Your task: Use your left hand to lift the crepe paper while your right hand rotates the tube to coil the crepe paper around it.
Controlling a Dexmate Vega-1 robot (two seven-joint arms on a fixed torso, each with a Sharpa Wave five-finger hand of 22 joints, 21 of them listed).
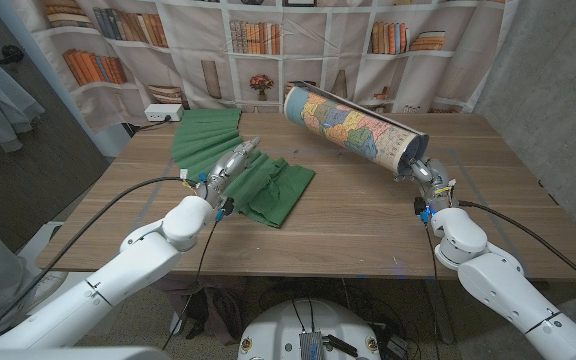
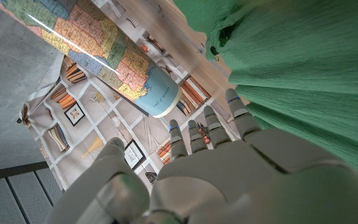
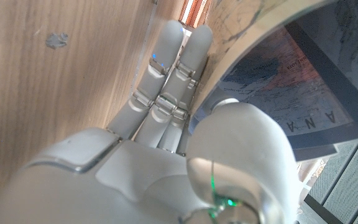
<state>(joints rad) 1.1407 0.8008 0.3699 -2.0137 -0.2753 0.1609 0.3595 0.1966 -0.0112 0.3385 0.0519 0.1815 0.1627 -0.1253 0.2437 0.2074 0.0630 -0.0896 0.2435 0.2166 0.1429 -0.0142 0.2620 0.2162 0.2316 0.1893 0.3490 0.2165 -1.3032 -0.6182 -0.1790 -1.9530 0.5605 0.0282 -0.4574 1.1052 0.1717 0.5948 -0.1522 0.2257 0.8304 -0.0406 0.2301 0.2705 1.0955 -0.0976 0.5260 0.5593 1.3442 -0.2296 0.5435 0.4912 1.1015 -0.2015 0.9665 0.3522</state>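
Toward the far edge of the wooden desk [image 1: 348, 225], left of centre, lies one sheet of green crepe paper [image 1: 268, 185]; it runs from a fanned, pleated end near the far left corner to a crumpled, folded end nearer the middle; the left hand [image 1: 226, 168] hovers above it, fingers [image 2: 211, 126] stretched forward and close together over the paper, not pinching it. One tube [image 1: 353, 124] printed with a coloured map sits right of centre, slanting from the far edge toward the right edge, well apart from the paper; the right hand [image 1: 420, 170] holds its open near end, thumb inside the rim and fingers [image 3: 166, 68] outside against the wall. Bare wood spans the near edge of the desk and the strip between paper and tube.
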